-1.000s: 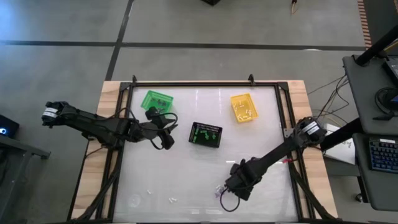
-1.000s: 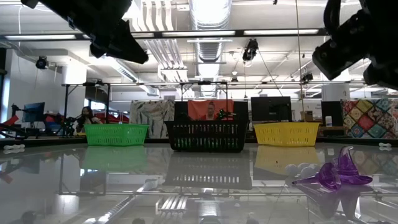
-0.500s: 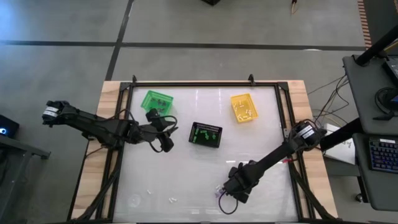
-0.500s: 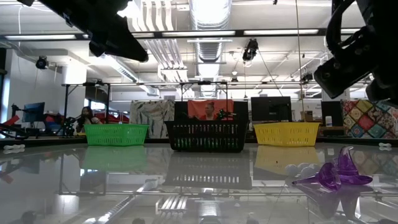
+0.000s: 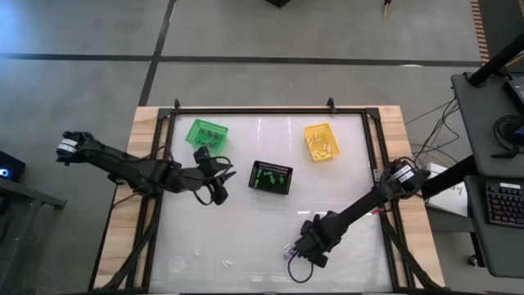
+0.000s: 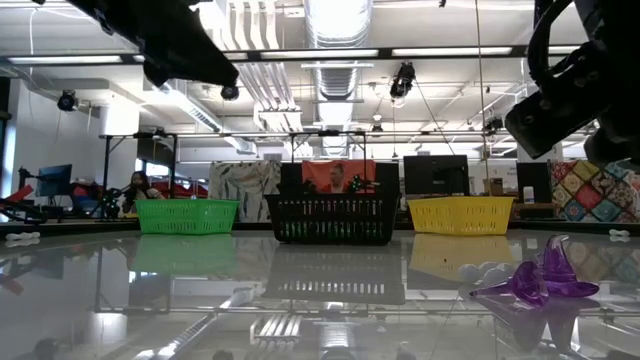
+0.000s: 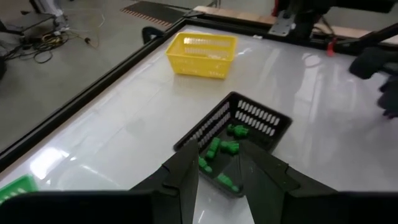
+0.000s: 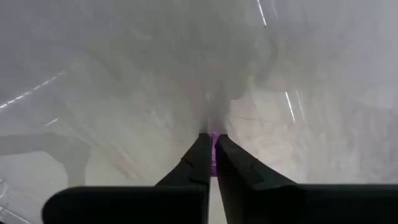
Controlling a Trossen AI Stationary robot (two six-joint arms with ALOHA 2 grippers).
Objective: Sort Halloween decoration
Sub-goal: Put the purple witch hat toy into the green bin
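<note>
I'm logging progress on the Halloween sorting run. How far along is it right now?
Partly done: green trinkets lie in the black basket and white pieces in the yellow basket. In hand: the right gripper at the table's near edge has its jaws shut on a purple trinket. The left gripper hovers beside the black basket. Left: a few white pieces on the table.
</note>
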